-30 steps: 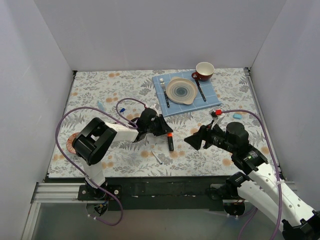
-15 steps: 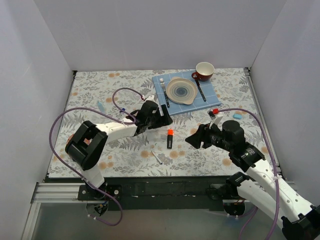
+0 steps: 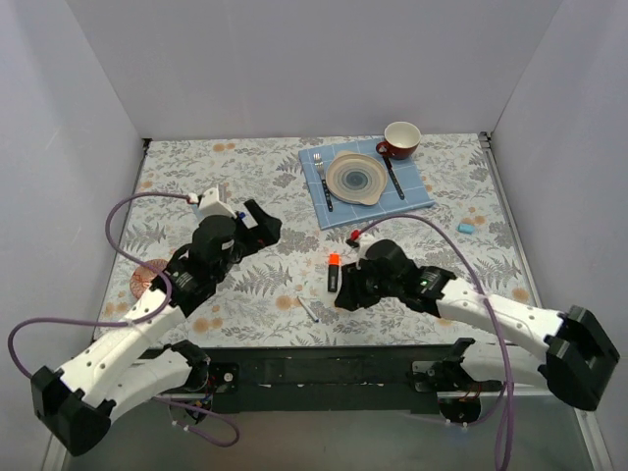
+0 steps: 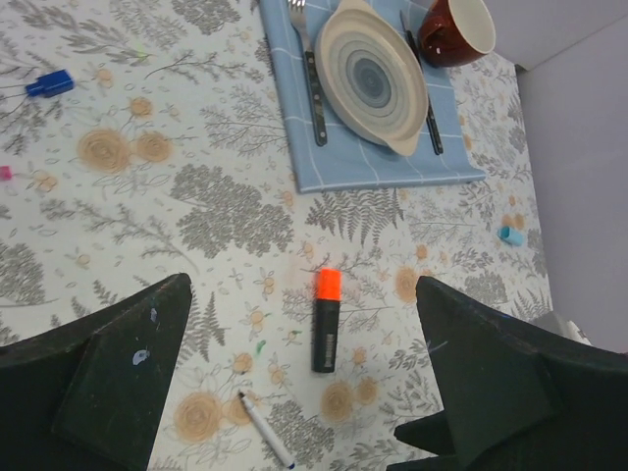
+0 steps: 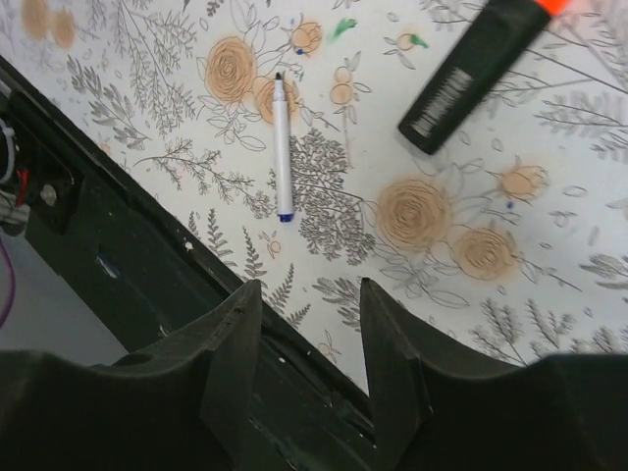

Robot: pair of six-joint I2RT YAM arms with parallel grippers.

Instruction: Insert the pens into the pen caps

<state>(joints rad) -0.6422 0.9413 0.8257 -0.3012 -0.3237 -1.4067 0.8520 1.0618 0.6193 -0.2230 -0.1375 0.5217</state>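
A short black marker with an orange end (image 3: pixel 334 273) (image 4: pixel 326 329) (image 5: pixel 471 74) lies free on the flowered table. A thin white pen with a blue end (image 3: pixel 309 309) (image 4: pixel 263 430) (image 5: pixel 282 147) lies nearer the front edge. A light-blue cap (image 3: pixel 465 228) (image 4: pixel 509 235) rests at the right, and a blue cap (image 4: pixel 49 84) at the far left. My left gripper (image 3: pixel 260 224) (image 4: pixel 301 287) hangs wide open, above and to the left of the marker, with nothing in it. My right gripper (image 3: pixel 343 291) (image 5: pixel 310 285) is just right of the marker, over the table, its jaws partly apart and empty.
A blue placemat (image 3: pixel 417 191) at the back holds a plate (image 3: pixel 357 178), fork (image 3: pixel 323 181) and knife (image 3: pixel 393 177); a red cup (image 3: pixel 399 139) stands behind. The black rail (image 3: pixel 324 361) (image 5: pixel 147 294) runs along the front edge. A round brown coaster (image 3: pixel 145 279) lies left.
My left gripper opened, let go of the black marker and drew back up and left. The right arm swung left toward the marker and its jaws narrowed.
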